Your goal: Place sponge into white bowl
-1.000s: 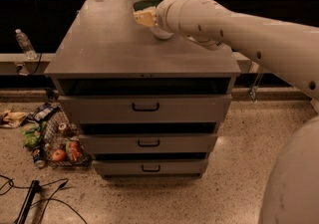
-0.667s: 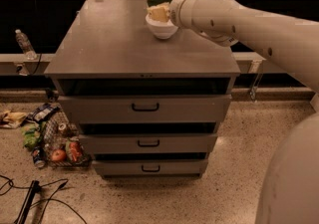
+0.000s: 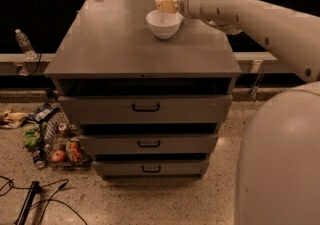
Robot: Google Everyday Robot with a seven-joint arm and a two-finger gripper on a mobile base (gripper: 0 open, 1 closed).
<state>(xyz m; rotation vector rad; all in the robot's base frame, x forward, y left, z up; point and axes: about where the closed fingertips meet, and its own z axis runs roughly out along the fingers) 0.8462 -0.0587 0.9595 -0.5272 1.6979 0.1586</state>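
The white bowl stands upright on the far middle of the grey cabinet top. The sponge, pale yellow with a dark green layer on top, hangs just above the bowl's far rim. My gripper is at the end of the white arm that reaches in from the right, and it is shut on the sponge's right side. The fingers are mostly hidden behind the wrist. The bowl looks empty inside.
The cabinet has three handled drawers below its top. A water bottle stands on a ledge at the left. Cans, fruit and wrappers lie on the floor at the left, with cables in front. My white upper arm fills the lower right.
The arm has moved right and farther back with the sponge, from over the bowl to above its far rim. The bowl, covered before, now shows fully.
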